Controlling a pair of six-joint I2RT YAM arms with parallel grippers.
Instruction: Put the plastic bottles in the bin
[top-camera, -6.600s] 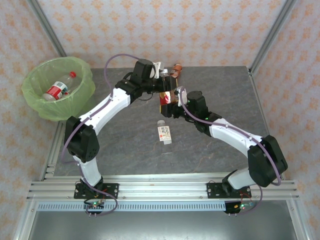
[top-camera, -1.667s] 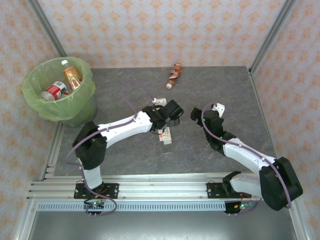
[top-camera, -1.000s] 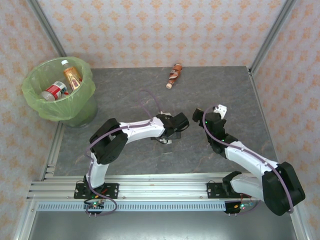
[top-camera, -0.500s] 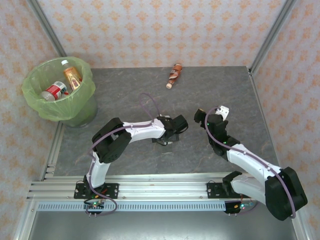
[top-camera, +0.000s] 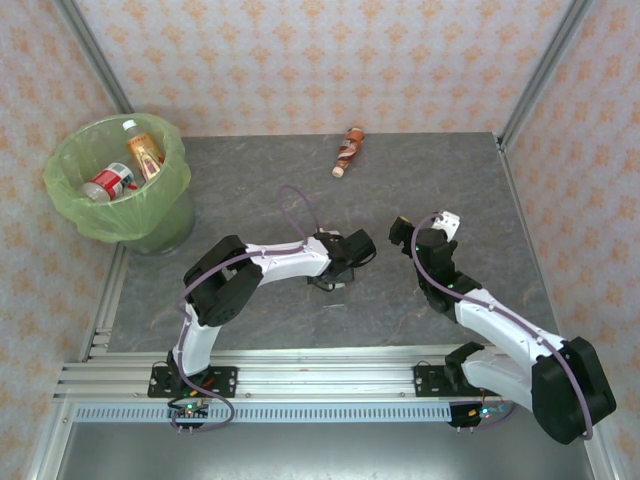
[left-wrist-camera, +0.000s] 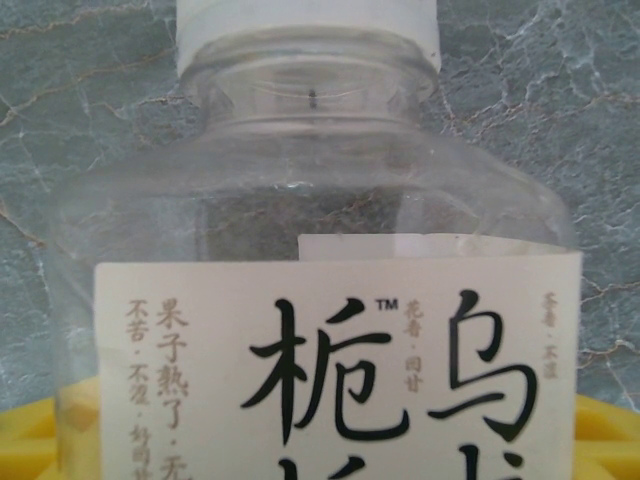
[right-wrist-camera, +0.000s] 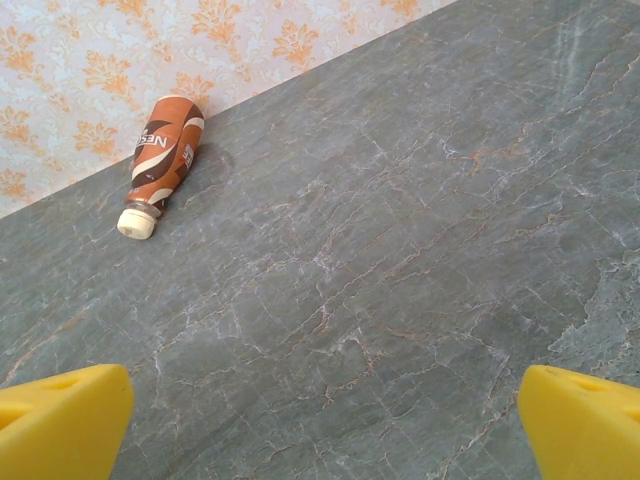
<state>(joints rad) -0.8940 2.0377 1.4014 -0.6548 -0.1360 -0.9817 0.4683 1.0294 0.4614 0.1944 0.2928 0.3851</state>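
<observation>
A clear plastic bottle (left-wrist-camera: 310, 230) with a white cap and a white label lies on the grey table, seen close up in the left wrist view. My left gripper (top-camera: 338, 272) is down over it, a yellow finger (left-wrist-camera: 25, 440) against each side of it. A brown-red bottle (top-camera: 348, 150) lies on its side near the back wall, also visible in the right wrist view (right-wrist-camera: 162, 160). My right gripper (top-camera: 420, 225) hovers at mid-right, open and holding nothing, its yellow fingertips (right-wrist-camera: 60, 420) wide apart. The green-lined bin (top-camera: 60, 195) at the back left holds a red-labelled bottle (top-camera: 112, 183) and an amber bottle (top-camera: 143, 150).
Metal frame posts (top-camera: 545, 65) rise at the back corners, and patterned walls close in the back and sides. A rail (top-camera: 320, 380) runs along the near edge by the arm bases. Bare grey tabletop (top-camera: 440, 175) lies between the brown-red bottle and my right gripper.
My left gripper has come down over the clear bottle and its fingers have closed in on its sides. My right arm has moved well right and stays open.
</observation>
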